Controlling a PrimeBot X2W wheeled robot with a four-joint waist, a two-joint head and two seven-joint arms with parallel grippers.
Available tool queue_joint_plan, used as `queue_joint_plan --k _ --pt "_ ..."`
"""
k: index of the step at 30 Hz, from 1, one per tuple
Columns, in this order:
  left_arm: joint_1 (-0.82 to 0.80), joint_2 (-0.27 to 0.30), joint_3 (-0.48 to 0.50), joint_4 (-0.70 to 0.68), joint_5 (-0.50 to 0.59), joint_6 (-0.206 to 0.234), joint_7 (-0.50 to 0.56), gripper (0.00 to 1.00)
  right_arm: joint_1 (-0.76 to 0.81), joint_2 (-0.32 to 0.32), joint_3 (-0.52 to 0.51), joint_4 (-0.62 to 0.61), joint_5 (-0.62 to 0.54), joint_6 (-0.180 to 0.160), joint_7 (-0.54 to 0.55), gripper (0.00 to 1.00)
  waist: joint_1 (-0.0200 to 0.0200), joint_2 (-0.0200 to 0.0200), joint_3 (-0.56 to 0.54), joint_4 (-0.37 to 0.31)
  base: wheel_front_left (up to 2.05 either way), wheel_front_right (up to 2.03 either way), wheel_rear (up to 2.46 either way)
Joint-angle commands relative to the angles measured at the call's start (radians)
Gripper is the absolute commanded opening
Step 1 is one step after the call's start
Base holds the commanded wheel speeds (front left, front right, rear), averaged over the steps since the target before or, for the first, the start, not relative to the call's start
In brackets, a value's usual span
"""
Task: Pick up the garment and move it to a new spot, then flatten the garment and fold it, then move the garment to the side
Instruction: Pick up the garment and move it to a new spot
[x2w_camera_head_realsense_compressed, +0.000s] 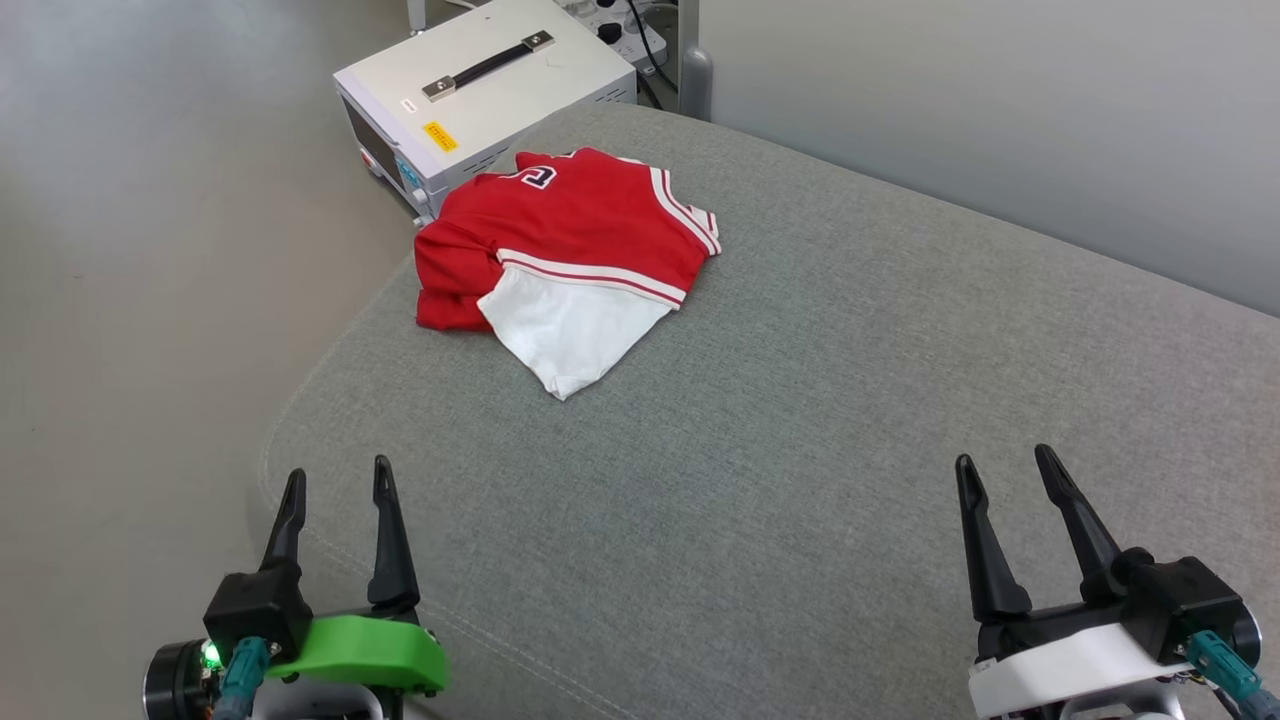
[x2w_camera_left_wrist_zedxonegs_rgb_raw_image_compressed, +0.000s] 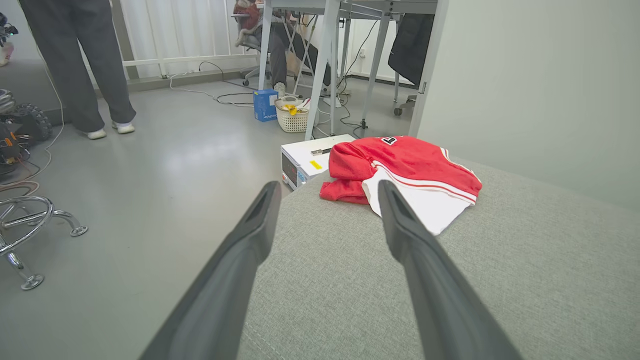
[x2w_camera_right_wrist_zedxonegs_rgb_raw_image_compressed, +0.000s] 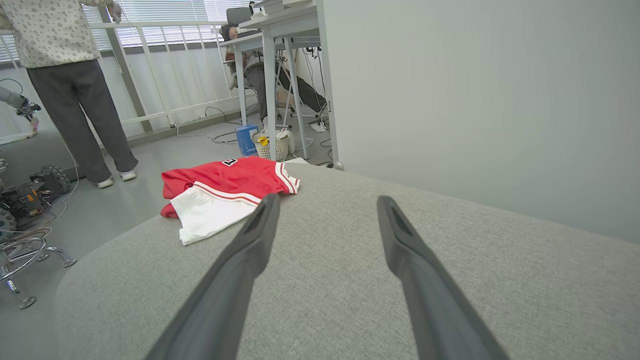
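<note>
Lying in a rumpled heap near the far left corner of a grey upholstered cushion (x2w_camera_head_realsense_compressed: 800, 480), the red jersey garment (x2w_camera_head_realsense_compressed: 570, 240) sits untouched. One white sleeve spills toward the robot, striped trim runs across the middle, and a black, white-outlined character shows at the far edge. Its bunched, half-doubled lie suggests the job stands at its very start, with no lift, spread or fold yet done. The broad bare stretch toward the middle of the cushion looks the likely place to lay it flat. The left pincer (x2w_camera_head_realsense_compressed: 338, 470) hovers over the cushion's near left edge and the right pincer (x2w_camera_head_realsense_compressed: 1004, 458) over its near right side, both well apart from the garment with fingers pointing toward it, seemingly poised for a reach. Each pincer stands wide, gripping nothing and touching nothing. A white instrument case (x2w_camera_head_realsense_compressed: 480, 80) with a black handle rests on the floor just beyond the cushion's corner, close behind the garment, so thin fabric pulled carelessly could slide off that edge. Farther back, a person (x2w_camera_left_wrist_zedxonegs_rgb_raw_image_compressed: 85, 65) stands on the grey floor and a small basket (x2w_camera_left_wrist_zedxonegs_rgb_raw_image_compressed: 292, 117) sits beneath a desk.
</note>
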Motion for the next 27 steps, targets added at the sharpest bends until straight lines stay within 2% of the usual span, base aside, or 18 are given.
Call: queue_joint_plan --k 1,7,13,14,20,23,27 --pt "0.002 -0.005 0.013 0.007 -0.001 -0.007 -0.006 1.0 0.009 -0.002 0.002 -0.006 -0.004 -0.001 -0.006 1.0 0.0 0.0063 0.002 -0.005 0.0 0.0 0.0" --pt "-0.129 0.016 0.101 0.035 0.007 -0.097 -0.006 1.0 -0.012 -0.002 0.011 -0.018 -0.029 -0.001 -0.006 1.0 0.0 0.0063 0.042 -0.034 0.0 0.0 0.0" --pt "-0.353 0.084 0.18 0.098 -0.021 -0.171 -0.006 1.0 -0.069 -0.002 0.016 -0.047 -0.07 -0.001 -0.006 1.0 0.0 0.0063 0.132 -0.092 0.0 0.0 0.0" --pt "-0.476 0.125 0.183 0.142 -0.033 -0.188 -0.006 1.0 -0.11 -0.002 0.01 -0.072 -0.087 -0.001 -0.006 1.0 0.0 0.0063 0.193 -0.12 0.0 0.0 0.0" --pt "-0.699 0.208 0.142 0.262 -0.098 -0.2 -0.006 1.0 -0.178 -0.002 0.023 -0.115 -0.114 -0.001 -0.006 1.0 0.0 0.0063 0.293 -0.165 0.0 0.0 0.0" --pt "-0.806 0.261 0.084 0.342 -0.144 -0.2 -0.005 1.0 -0.202 -0.002 0.038 -0.131 -0.125 -0.001 -0.006 1.0 0.0 0.0063 0.328 -0.186 0.0 0.0 0.0" --pt "-0.941 0.322 -0.014 0.433 -0.264 -0.2 0.067 1.0 -0.226 -0.002 0.046 -0.152 -0.141 -0.001 -0.006 1.0 0.0 0.0063 0.369 -0.213 0.0 0.0 0.0"
